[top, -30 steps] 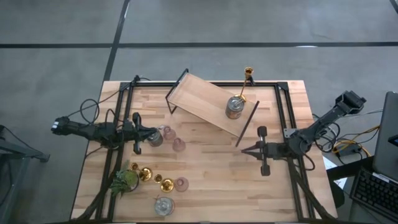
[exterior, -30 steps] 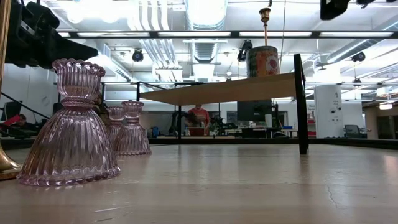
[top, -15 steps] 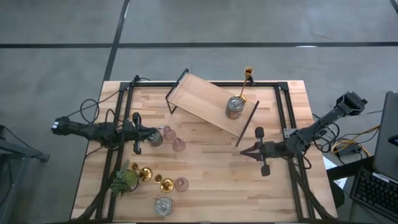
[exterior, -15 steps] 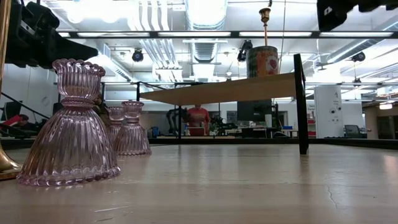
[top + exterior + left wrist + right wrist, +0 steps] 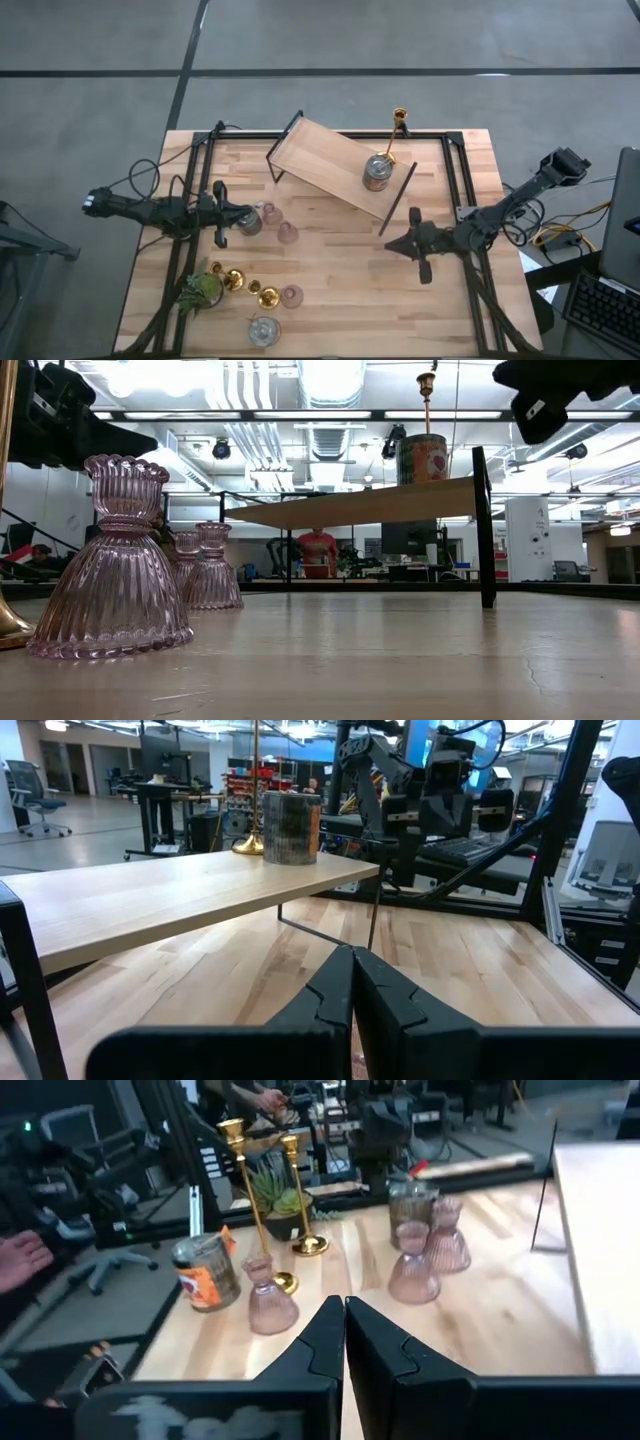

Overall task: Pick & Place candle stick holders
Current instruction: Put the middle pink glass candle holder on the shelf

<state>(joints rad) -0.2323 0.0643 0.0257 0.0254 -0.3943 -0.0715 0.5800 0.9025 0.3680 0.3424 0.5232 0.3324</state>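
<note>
Right gripper [image 5: 392, 243] pressed together, empty, mid-table beside the wooden shelf [image 5: 320, 155]. Left gripper [image 5: 243, 215] pressed together by a metal tin can. 1 gold candlestick [image 5: 397, 128] on the shelf; 3 pink glass cups [image 5: 412, 1275] on the table.

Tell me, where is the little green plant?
In the high view, the green plant sits near the table's front-left corner, right beside a gold candlestick, below the left gripper.

Grey floor [image 5: 100, 100], ceiling strip lights [image 5: 330, 375], office chair [image 5: 35, 795]
</note>
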